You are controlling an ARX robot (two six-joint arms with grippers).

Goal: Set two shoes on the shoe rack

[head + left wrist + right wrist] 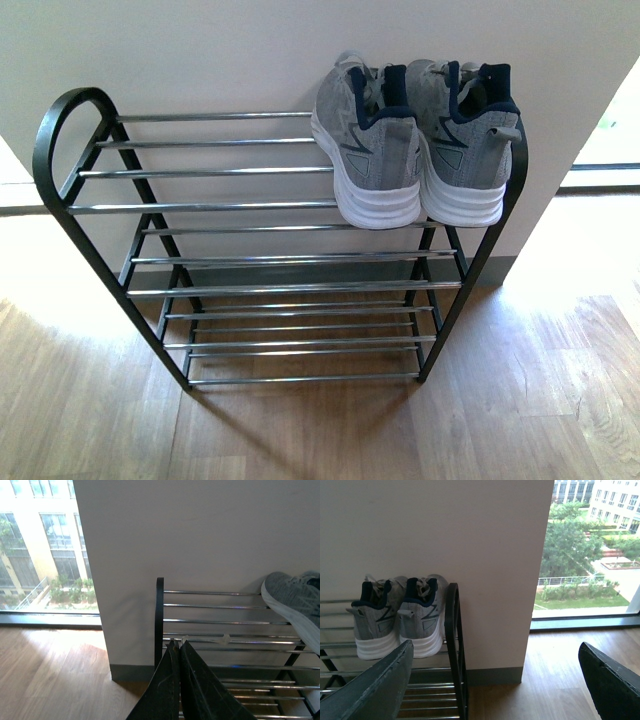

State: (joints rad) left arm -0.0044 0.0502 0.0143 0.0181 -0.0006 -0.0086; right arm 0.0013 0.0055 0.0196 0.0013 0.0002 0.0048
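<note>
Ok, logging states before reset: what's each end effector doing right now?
Left end effector: shut, holding nothing.
Right end effector: open, empty.

I see grey knit white-soled sneakers [375,150] blocking the right end of the top shelf of the black-framed, silver-rod shoe rack [200,172]; its left stretch is open.

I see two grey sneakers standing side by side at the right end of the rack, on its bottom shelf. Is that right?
Not quite. The grey sneakers do stand side by side at the right end of the rack, but they are on its top shelf, not the bottom one. The front view shows this most plainly, with their white soles resting on the uppermost rods.
</note>
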